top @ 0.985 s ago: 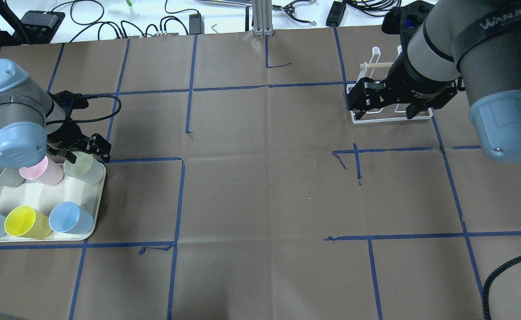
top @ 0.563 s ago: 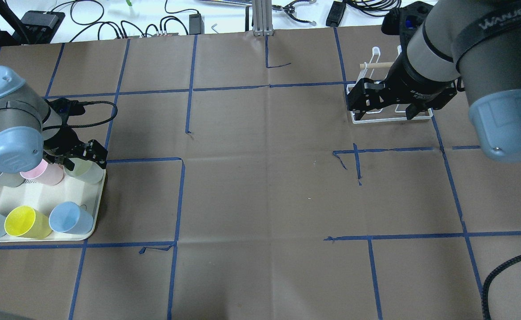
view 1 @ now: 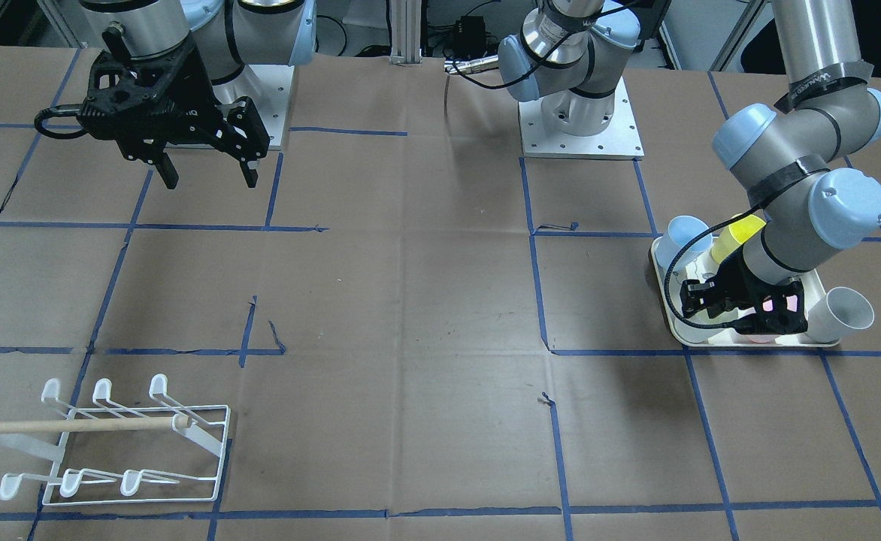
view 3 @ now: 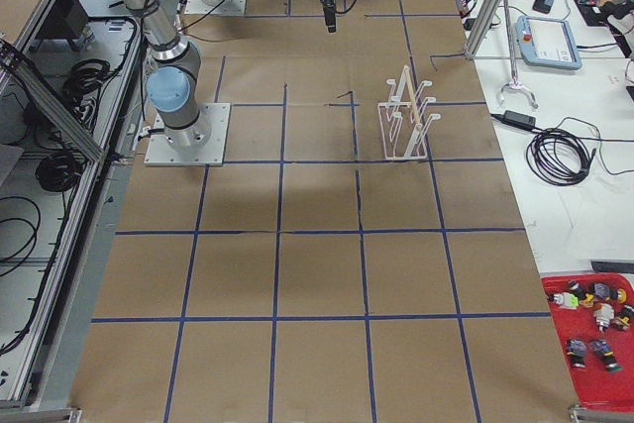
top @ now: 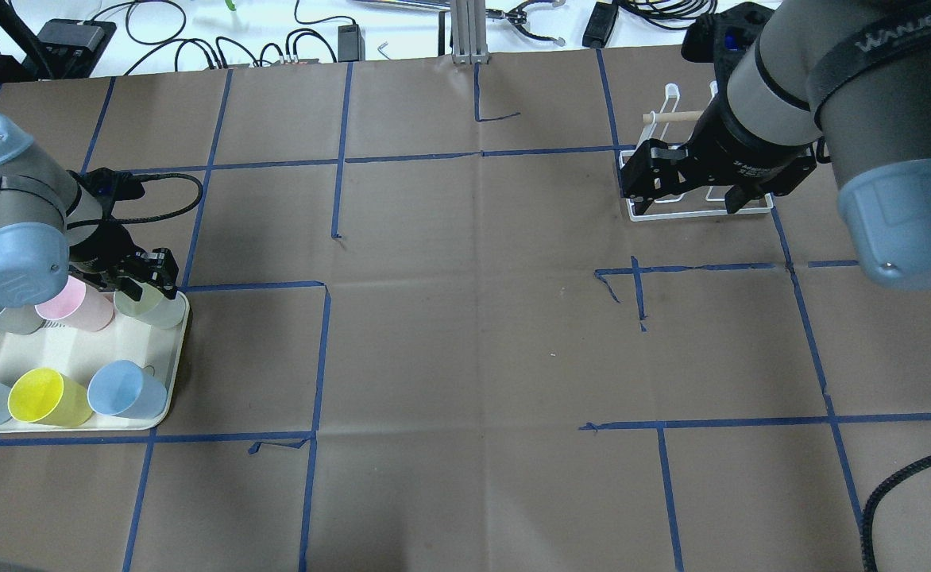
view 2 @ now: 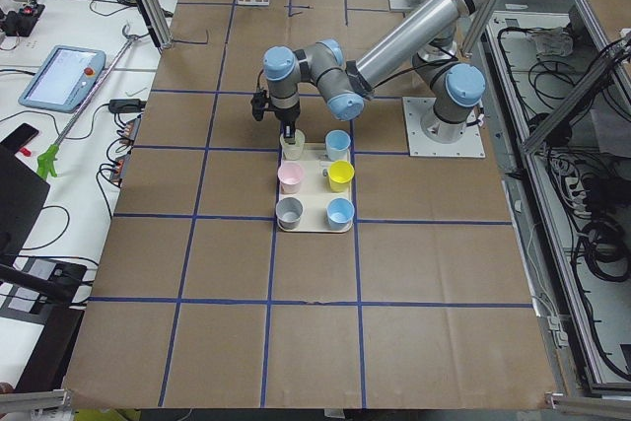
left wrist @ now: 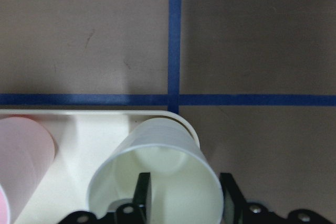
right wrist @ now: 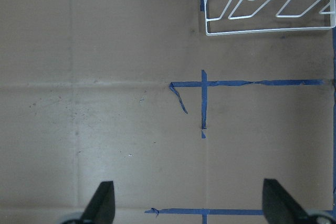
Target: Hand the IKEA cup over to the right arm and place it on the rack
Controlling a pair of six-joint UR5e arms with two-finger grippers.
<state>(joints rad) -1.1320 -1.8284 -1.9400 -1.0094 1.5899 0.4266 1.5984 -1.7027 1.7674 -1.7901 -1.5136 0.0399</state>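
At the far corner of the cream tray (top: 76,347) on the bench (top: 465,357), the released left end effector (left wrist: 186,192) straddles the pale green cup's (left wrist: 157,156) wall, so pickup is judged still to come; next it must clench and lift toward the released, empty right end effector (view 1: 210,176), well apart from the rack (view 1: 72,426).

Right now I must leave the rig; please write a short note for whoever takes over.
Left tool: open, one finger inside and one outside the pale green plastic cup on the cream rectangular tray.
Right tool: open, empty, in the air, apart from the white wire rack.
Done: nothing; rack holds no cup.
Left: grip, lift, hand over, place on rack.
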